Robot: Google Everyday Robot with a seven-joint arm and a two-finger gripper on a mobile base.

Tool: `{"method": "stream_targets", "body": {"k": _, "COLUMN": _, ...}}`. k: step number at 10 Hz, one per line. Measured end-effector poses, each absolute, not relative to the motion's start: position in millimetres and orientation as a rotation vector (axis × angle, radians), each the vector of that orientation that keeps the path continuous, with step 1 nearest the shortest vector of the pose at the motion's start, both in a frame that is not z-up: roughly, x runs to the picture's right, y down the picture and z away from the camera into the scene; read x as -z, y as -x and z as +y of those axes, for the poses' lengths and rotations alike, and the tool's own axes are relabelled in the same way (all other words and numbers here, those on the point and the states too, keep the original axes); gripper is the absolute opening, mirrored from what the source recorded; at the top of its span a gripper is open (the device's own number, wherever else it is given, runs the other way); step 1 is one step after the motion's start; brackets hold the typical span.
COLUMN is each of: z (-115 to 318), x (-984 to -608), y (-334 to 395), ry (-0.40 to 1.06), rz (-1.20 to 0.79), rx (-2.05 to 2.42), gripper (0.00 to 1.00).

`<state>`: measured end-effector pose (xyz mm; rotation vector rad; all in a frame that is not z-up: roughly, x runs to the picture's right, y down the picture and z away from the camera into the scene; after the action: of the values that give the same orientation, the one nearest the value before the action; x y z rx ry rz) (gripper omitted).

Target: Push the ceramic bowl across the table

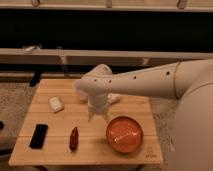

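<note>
The ceramic bowl [124, 134] is orange-red, wide and shallow. It sits on the light wooden table [60, 155] near its front right corner. My gripper [98, 116] hangs from the white arm over the middle of the table, pointing down, just left of and behind the bowl. It is open and holds nothing. A small gap separates it from the bowl's rim.
A white block [56, 104] lies at the left, a black phone-like slab [38, 136] at the front left, and a dark red oblong item [74, 138] next to it. A pale object [114, 98] lies behind my arm. A low bench [150, 55] runs behind the table.
</note>
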<state>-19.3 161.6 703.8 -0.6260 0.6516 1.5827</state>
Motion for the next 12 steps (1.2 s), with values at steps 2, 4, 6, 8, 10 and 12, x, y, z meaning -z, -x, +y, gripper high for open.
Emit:
{"method": "stream_targets", "body": {"k": 2, "z": 176.5, "x": -712.8, "y": 7.1, "ry": 0.647, "rz": 0.690, "rx": -1.613, "gripper": 0.65}}
{"method": "stream_targets", "body": {"k": 4, "z": 190.8, "x": -724.1, "y": -13.6, "ry": 0.665, "rz": 0.741, "rx": -1.641, "gripper": 0.65}}
{"method": "stream_targets", "body": {"k": 6, "z": 198.4, "x": -734.9, "y": -35.8, "ry": 0.676, "rz": 0.769, "rx": -1.669, "gripper": 0.65}}
{"method": "stream_targets", "body": {"k": 8, "z": 204.2, "x": -742.5, "y": -61.2, "ry": 0.680, "rz": 0.784, "rx": -1.704, "gripper": 0.65}}
{"method": "stream_targets", "body": {"k": 10, "z": 210.5, "x": -750.5, "y": -79.8, "ry": 0.688, "rz": 0.794, "rx": -1.725, "gripper": 0.65}}
{"method": "stream_targets", "body": {"k": 12, "z": 214.9, "x": -764.5, "y": -89.0, "ry": 0.702, "rz": 0.788, "rx": -1.735, "gripper": 0.65}}
